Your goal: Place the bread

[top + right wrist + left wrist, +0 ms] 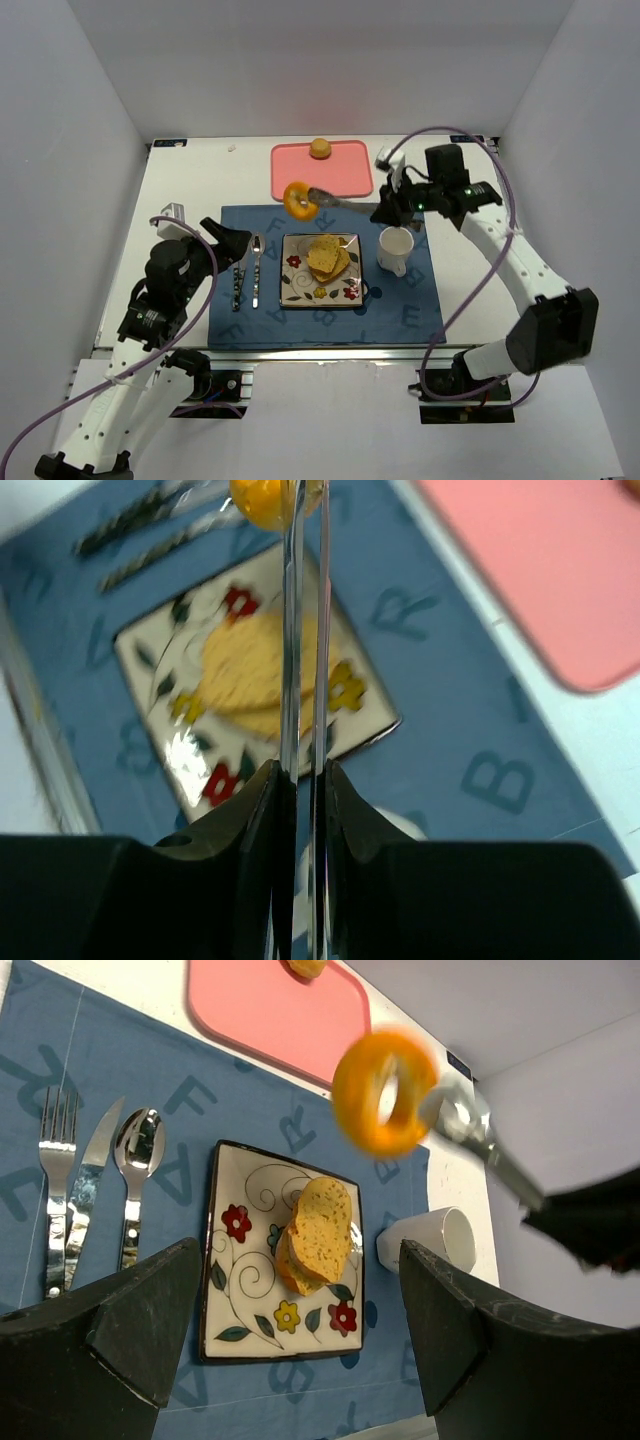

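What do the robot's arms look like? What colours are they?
The left arm and the right arm are white tubes joined by chunky black joints. A thin purple cable loops along each. The left gripper and right gripper have blunt black fingers. A tiny green light glows by the right wrist.

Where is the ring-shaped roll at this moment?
In the top view the ring-shaped roll hangs at the tip of the tongs held by the right gripper, between the pink tray and the flowered plate.
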